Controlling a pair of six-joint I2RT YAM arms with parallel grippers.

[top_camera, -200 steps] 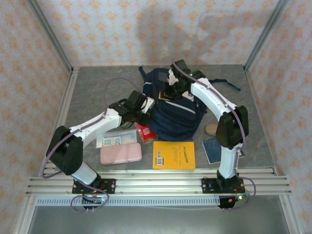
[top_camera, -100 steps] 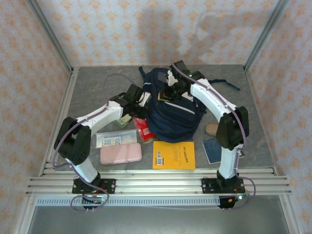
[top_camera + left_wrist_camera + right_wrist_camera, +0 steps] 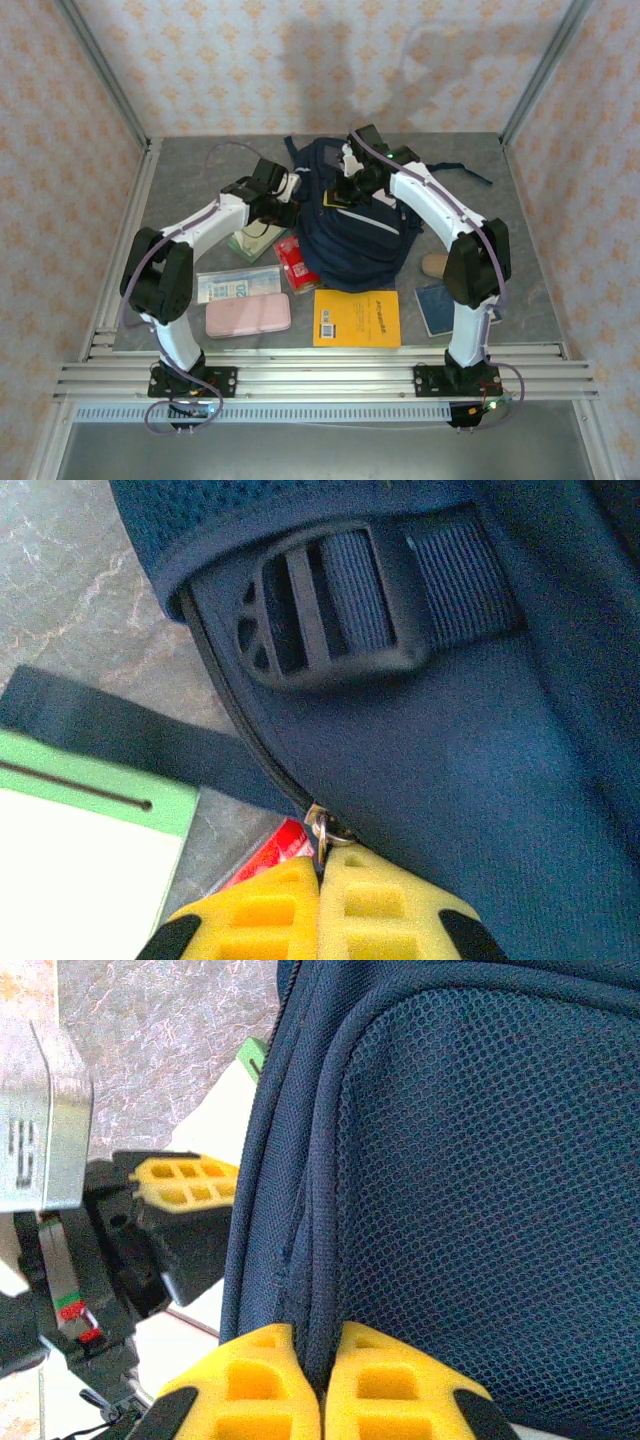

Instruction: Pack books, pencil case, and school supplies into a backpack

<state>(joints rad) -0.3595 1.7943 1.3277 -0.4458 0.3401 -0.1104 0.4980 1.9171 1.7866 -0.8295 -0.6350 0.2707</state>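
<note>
The navy backpack point(image 3: 355, 235) lies mid-table. My left gripper point(image 3: 290, 190) is at its upper left edge, shut on the metal zipper pull point(image 3: 322, 830) at the end of the dark zip line. My right gripper point(image 3: 344, 192) is on top of the bag, shut on a ridge of mesh fabric point(image 3: 320, 1290). In front lie the orange-yellow book point(image 3: 356, 318), a navy book point(image 3: 440, 308) and the pink pencil case point(image 3: 248, 315). The green-edged packet point(image 3: 250, 240), red packet point(image 3: 296, 262), pale blue packet point(image 3: 238, 284) and tan piece point(image 3: 434, 265) sit around the bag.
A strap buckle point(image 3: 330, 605) and a loose strap point(image 3: 120, 735) lie just ahead of my left fingers. Patterned walls and metal posts point(image 3: 105, 75) enclose the table. Another strap point(image 3: 465, 172) trails from the bag to the back right.
My left arm has moved away from me along the backpack's left edge, from beside the red packet up toward the bag's top. The right arm has stayed where it was.
</note>
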